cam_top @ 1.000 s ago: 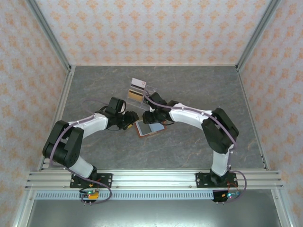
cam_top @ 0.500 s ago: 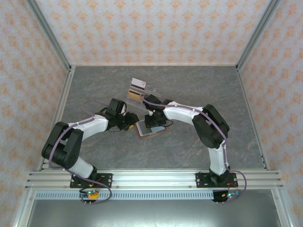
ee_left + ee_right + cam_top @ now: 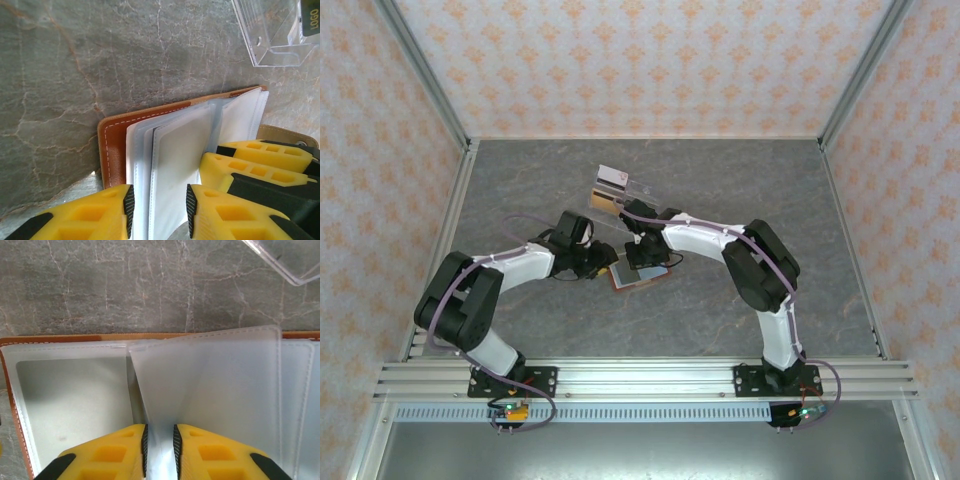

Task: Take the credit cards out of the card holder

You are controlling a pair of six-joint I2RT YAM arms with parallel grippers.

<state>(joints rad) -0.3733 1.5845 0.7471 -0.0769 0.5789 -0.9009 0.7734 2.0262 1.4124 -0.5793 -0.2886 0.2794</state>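
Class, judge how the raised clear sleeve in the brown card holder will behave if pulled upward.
The clear sleeve likely flops: it bends upward where the right gripper pinches it. It is probably slippery, being smooth plastic. The card holder may lift too, since its sleeves look stitched in.

One word can be read: "LOGO", in yellow-gold capitals on a dark card (image 3: 311,20). In the left wrist view the letters run sideways, up the card's face. The card stands in a clear tray (image 3: 270,47) on the worktop. In the top view, that tray (image 3: 642,190) lies toward the worktop's far edge, a little left of the middle. Any print on the two cards in it is too small to read there.
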